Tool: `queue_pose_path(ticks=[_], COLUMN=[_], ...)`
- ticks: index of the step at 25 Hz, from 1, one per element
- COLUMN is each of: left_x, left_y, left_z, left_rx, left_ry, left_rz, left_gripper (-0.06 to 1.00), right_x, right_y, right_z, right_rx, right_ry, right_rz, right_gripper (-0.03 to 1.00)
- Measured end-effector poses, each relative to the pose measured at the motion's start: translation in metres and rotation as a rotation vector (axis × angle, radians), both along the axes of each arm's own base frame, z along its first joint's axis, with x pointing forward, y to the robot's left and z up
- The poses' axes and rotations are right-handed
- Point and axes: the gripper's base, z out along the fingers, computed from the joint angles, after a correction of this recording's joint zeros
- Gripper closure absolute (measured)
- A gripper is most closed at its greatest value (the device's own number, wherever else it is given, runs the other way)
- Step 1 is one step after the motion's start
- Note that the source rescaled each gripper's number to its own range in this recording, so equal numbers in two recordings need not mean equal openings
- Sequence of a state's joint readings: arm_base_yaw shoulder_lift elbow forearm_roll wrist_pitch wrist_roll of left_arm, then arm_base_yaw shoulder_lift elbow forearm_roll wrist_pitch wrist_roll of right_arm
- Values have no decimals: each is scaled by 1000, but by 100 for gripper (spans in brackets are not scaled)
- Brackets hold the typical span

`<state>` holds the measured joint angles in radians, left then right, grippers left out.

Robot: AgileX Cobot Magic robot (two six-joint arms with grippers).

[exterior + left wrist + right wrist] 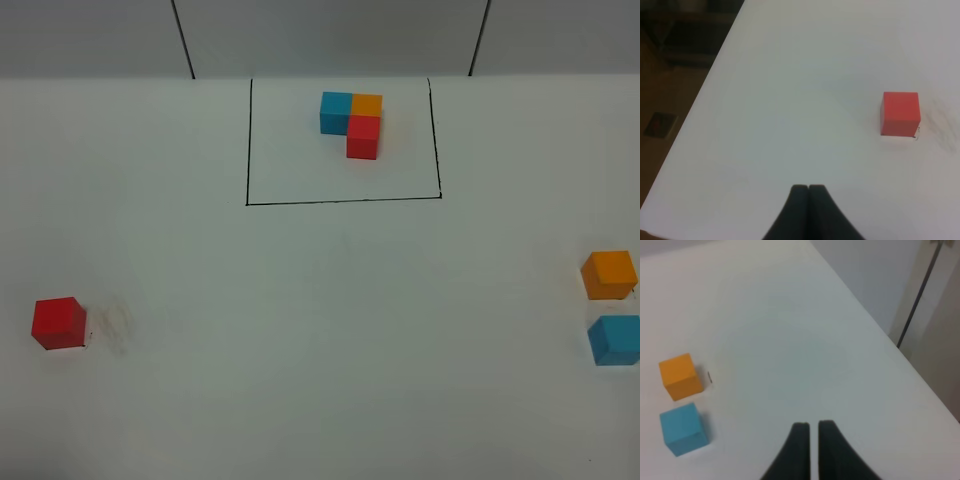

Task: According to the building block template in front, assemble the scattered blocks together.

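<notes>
Overhead, showing building block template (352,122) framed upper centre, red cube (58,323) lower left, orange cube (609,274) and blue cube (613,339) at right edge. Showing left gripper (808,187) pressing together, empty, on left wrist; right gripper (813,424) nearly together, empty, on right wrist. Probably starting; next requiring opening over a cube.
</notes>
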<state>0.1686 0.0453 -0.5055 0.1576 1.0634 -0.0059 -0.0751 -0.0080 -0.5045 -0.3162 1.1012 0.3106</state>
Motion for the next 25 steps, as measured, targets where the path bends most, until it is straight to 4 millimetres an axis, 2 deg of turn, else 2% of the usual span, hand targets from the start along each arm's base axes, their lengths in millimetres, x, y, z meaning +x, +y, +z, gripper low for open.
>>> queue_pose_path(ticks=[2, 5, 11, 14, 16, 19, 25], left_x=[0, 0, 0, 0, 0, 0, 4], left_y=[0, 0, 0, 1, 2, 2, 1], left_z=[0, 0, 0, 0, 0, 0, 12], left_rx=[5, 5, 4, 2, 4, 3, -14], left_ry=[2, 1, -2, -4, -4, -5, -10], left_rz=[-3, -3, 3, 15, 22, 25, 13], left_gripper=[89, 74, 18, -1, -5, -5, 6], right_x=[0, 0, 0, 0, 0, 0, 0], right_y=[0, 0, 0, 0, 0, 0, 0], right_z=[0, 0, 0, 0, 0, 0, 0], right_rx=[0, 0, 0, 0, 0, 0, 0], right_ry=[0, 0, 0, 0, 0, 0, 0], right_rz=[0, 0, 0, 0, 0, 0, 0], right_gripper=[97, 97, 97, 97, 97, 97, 97])
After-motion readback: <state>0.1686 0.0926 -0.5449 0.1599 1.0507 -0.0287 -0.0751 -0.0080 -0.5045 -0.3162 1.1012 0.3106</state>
